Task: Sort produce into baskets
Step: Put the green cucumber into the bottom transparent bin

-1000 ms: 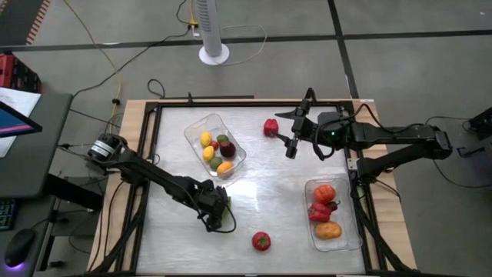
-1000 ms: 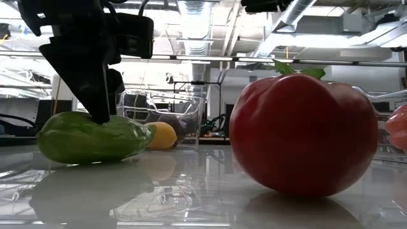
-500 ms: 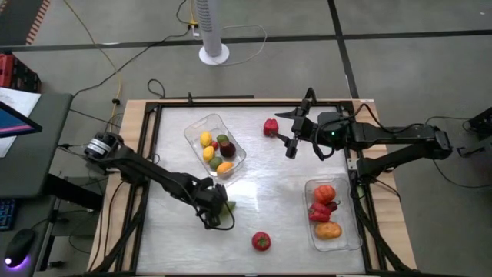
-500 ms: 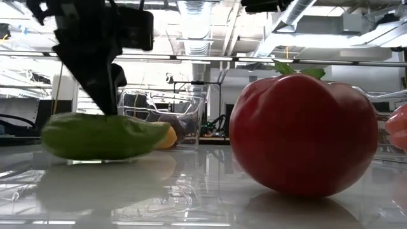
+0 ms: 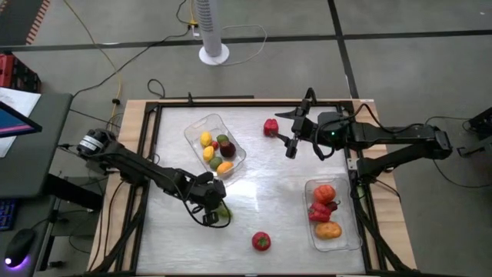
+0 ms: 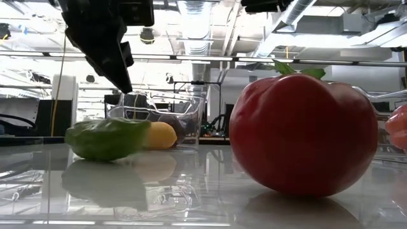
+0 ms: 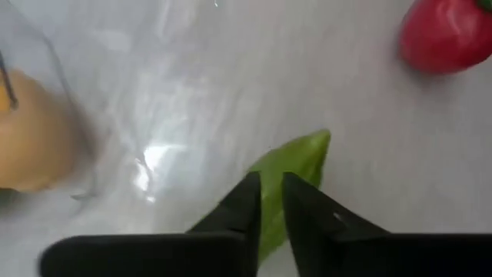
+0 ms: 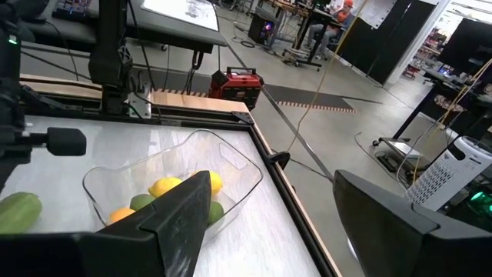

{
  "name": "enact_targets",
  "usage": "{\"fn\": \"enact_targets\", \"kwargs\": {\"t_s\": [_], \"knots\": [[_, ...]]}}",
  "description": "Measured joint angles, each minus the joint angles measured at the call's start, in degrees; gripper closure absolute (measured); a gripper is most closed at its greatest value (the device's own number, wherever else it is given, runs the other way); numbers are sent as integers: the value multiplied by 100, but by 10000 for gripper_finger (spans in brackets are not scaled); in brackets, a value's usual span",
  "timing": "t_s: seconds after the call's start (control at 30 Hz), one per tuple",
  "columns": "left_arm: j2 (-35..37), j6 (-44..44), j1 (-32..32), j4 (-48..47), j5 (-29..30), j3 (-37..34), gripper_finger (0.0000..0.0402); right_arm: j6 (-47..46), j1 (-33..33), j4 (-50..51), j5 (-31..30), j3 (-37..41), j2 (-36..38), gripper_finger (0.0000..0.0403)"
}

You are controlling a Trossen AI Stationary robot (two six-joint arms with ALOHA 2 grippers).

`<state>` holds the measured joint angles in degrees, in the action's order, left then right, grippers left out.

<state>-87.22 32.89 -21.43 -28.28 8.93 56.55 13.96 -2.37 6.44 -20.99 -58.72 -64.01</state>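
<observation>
High view, lower centre: left gripper (image 5: pixel 217 211) nearly closed, empty, above green cucumber (image 5: pixel 222 209) lying loose on table (image 5: pixel 269 188); right gripper (image 5: pixel 291 138) parted wide, idle, upper centre.

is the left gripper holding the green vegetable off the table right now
No, the green vegetable lies on the table, with the left gripper above it, fingers nearly closed.

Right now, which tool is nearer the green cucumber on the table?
Left. The left tool sits right over the green cucumber, fingers nearly shut above it. The right tool waits far across the table by the red pepper.
</observation>
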Motion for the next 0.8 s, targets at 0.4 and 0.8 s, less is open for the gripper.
{"fn": "enact_targets", "kwargs": {"t_s": [0.4,0.8], "knots": [[-22,-1052,-379,517,690,-141,150,-2,0,0,0,0,0,103],[-22,-1359,-368,1660,459,-1043,127,0,0,0,0,0,0,103]]}}
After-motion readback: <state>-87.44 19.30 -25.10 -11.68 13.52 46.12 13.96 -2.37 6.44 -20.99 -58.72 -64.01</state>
